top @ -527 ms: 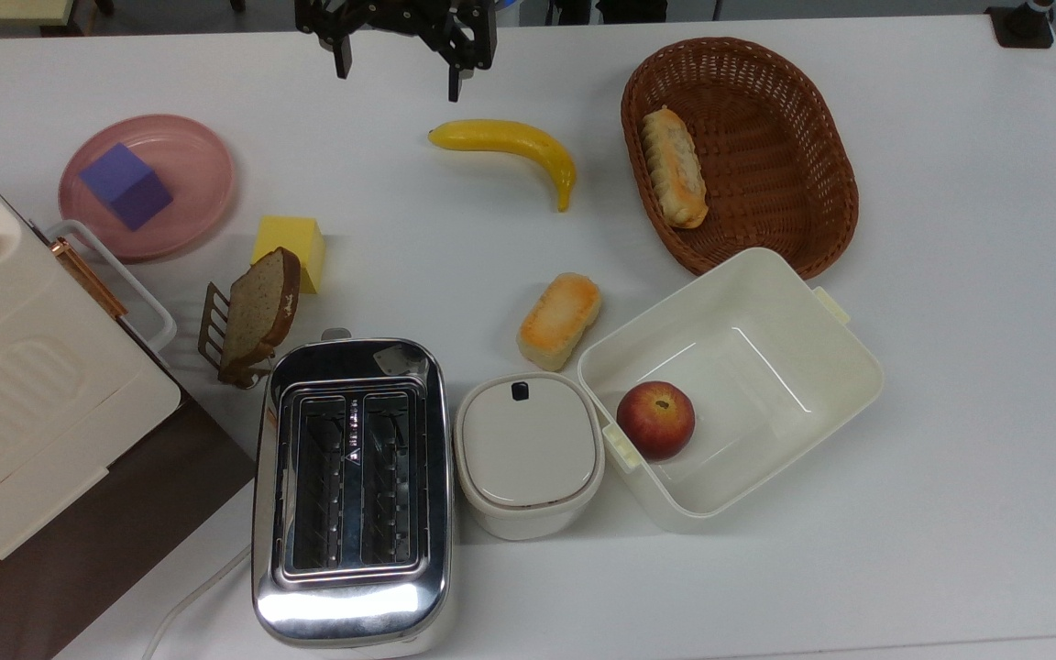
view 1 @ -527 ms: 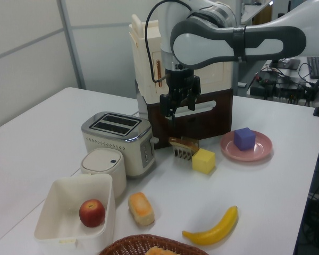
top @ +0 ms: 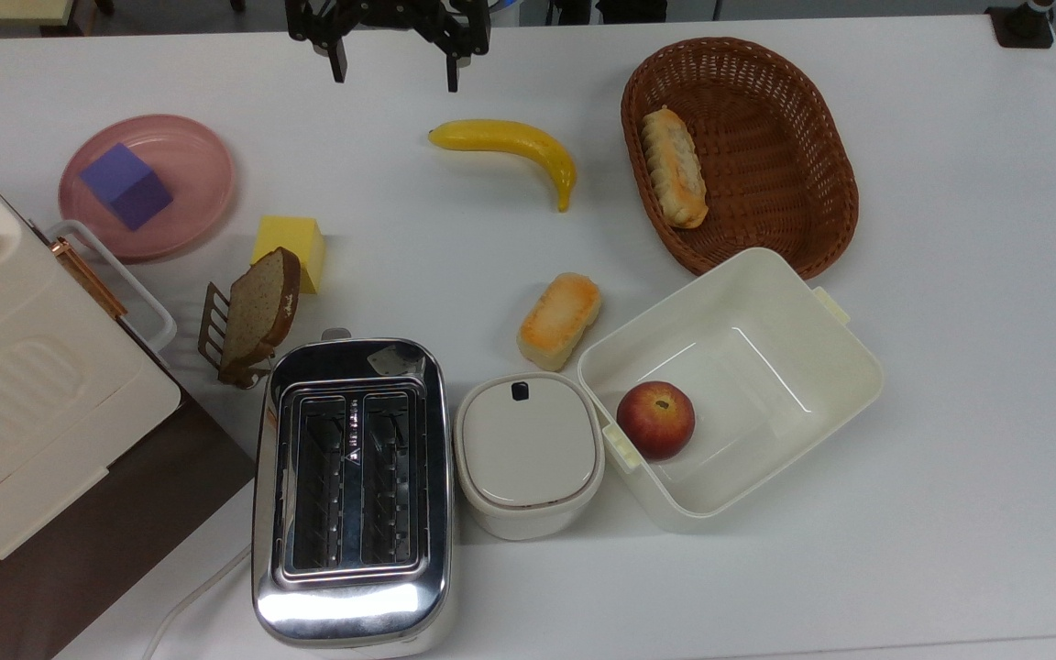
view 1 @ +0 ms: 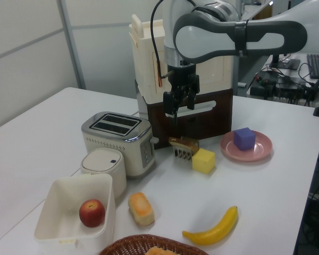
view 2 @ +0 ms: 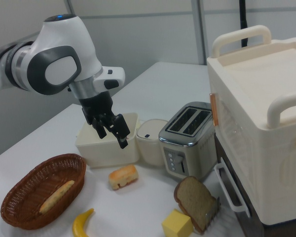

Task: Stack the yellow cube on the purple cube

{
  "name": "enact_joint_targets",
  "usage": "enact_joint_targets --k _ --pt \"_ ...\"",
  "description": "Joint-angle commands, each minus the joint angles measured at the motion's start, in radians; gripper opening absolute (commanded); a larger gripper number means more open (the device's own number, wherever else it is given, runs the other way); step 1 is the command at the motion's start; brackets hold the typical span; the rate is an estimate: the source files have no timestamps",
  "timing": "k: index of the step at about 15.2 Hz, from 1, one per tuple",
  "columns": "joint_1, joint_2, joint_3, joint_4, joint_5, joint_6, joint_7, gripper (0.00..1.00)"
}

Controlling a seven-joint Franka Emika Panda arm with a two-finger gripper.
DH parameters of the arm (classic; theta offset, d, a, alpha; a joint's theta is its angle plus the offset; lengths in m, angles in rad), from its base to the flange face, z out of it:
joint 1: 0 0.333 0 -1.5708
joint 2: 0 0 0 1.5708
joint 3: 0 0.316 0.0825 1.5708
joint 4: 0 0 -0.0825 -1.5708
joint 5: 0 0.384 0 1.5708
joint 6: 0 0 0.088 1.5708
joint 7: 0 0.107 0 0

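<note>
**Yellow cube on the table, gripper raised and empty**

On the white table [top: 950,275], the yellow cube [top: 292,249] sits just beside the pink plate [top: 189,165], with a slice of bread [top: 258,312] in a small rack leaning against the side of it that faces the toaster [top: 351,486]. The purple cube [top: 126,185] rests on the plate (well inside its rim), apart from the yellow one. In the left view the yellow cube [view 1: 204,161] lies between the bread and the plate [view 1: 258,153].

The gripper [top: 392,71] hangs in the air above the table, fingers spread apart and holding nothing; in the top view it is at the upper edge, near the banana [top: 510,147]. In the left view the arm reaches in from the left view's right, its forearm roughly level and the gripper [view 1: 179,109] pointing down above the bread.
</note>
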Motion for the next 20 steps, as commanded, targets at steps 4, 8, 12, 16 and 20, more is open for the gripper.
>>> enact_joint_targets --k 4,8,12,16,20 --pt "0.020 -0.011 -0.024 0.011 0.029 -0.033 -0.007 1.00" --pt "0.017 -0.010 -0.027 -0.007 0.019 -0.034 -0.002 1.00" --pt "0.000 -0.016 -0.073 -0.102 0.018 -0.022 0.062 1.00" --pt "-0.049 -0.010 -0.088 -0.240 -0.084 0.140 0.056 1.00" --pt "-0.063 0.027 -0.105 -0.360 -0.239 0.324 0.054 1.00"
